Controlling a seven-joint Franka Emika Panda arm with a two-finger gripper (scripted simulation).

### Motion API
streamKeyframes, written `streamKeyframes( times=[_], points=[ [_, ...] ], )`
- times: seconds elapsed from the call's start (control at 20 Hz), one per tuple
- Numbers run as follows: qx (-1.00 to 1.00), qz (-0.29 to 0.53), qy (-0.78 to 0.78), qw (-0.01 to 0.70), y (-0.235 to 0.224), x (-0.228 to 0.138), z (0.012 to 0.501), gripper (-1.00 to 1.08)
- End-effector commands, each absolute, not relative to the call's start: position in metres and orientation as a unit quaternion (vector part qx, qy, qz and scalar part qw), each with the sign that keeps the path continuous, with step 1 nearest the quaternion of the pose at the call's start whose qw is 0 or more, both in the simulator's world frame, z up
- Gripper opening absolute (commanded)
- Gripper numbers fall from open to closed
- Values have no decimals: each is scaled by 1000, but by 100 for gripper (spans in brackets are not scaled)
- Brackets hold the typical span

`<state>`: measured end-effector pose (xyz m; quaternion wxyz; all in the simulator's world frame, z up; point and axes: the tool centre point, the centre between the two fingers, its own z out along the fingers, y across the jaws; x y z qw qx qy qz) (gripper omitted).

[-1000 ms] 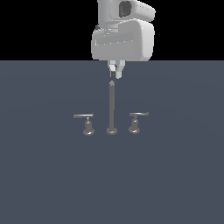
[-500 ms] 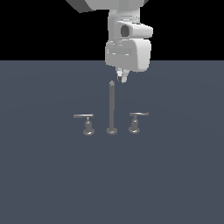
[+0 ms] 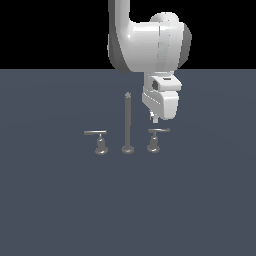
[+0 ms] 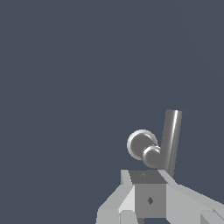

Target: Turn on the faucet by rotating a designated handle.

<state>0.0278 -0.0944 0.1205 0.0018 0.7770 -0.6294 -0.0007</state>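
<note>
Pushing the bar sideways is your step now, so mind where contact lands. The designated handle (image 3: 155, 139) stands on the counter (image 3: 50, 200) at the exterior view's right of the faucet's (image 3: 127, 125) tall spout rod, its upturned bar pointing away from the rod. Your fingers (image 3: 155, 119) hang just above that bar, near its middle. Whether they are spread or pinched together, you cannot tell; they look narrow. Bring them down beside the bar's outer end, not onto the bell base, and sweep around the base's axis.
</note>
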Motion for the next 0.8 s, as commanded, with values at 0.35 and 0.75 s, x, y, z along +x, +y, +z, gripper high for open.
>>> streamKeyframes(
  times=[0.35,0.75],
  points=[
    [738,0,-675,1,-121,43,91,-100],
    [735,0,-678,0,-123,44,89,-100]
  ],
)
